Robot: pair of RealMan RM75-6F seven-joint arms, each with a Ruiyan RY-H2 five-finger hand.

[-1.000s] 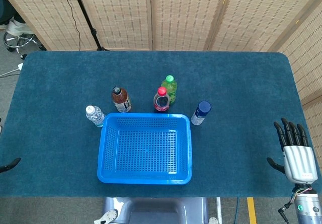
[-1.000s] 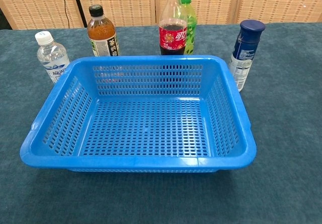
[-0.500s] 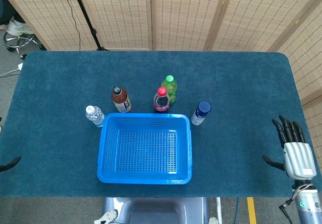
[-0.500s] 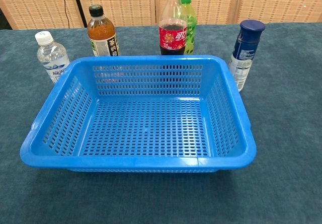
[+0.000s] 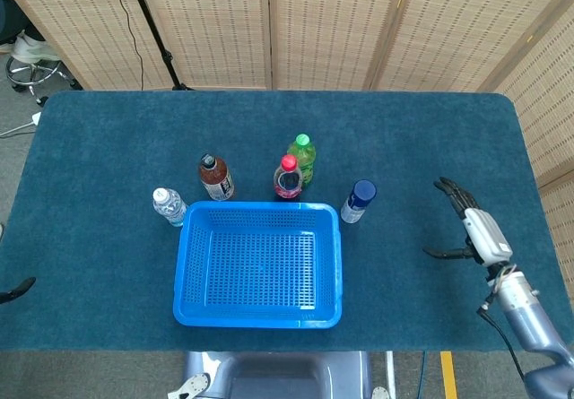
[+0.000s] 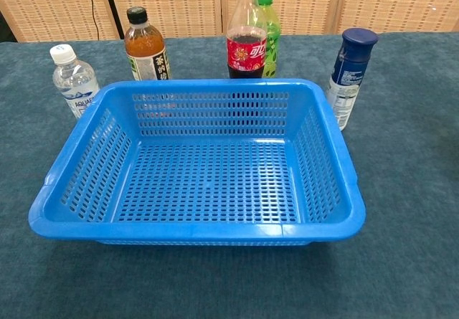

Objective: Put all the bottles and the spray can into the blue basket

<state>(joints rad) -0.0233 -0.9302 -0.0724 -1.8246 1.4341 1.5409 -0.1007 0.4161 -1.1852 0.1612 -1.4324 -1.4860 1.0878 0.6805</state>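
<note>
The empty blue basket (image 5: 258, 209) (image 6: 208, 86) sits mid-table. Along its far side stand a clear water bottle (image 5: 168, 205) (image 6: 74, 81), a brown tea bottle (image 5: 215, 177) (image 6: 145, 46), a red-capped cola bottle (image 5: 288, 177) (image 6: 246, 36) and, just behind the cola, a green bottle (image 5: 303, 157) (image 6: 270, 25). A navy-capped spray can (image 5: 358, 201) (image 6: 348, 75) stands upright at the basket's far right corner. My right hand (image 5: 471, 224) hovers well right of the can, fingers spread and holding nothing. Only a dark tip of my left hand (image 5: 16, 290) shows at the left edge.
The table is covered in dark teal carpet (image 5: 108, 148). Wicker screens (image 5: 332, 22) stand behind it, with a stand's leg (image 5: 166, 58) at the far left. The table's right edge runs close behind my right hand.
My right hand has moved away from the table's near right corner, farther out and left toward the spray can, turning sideways. The bottles, can and basket have not moved.
</note>
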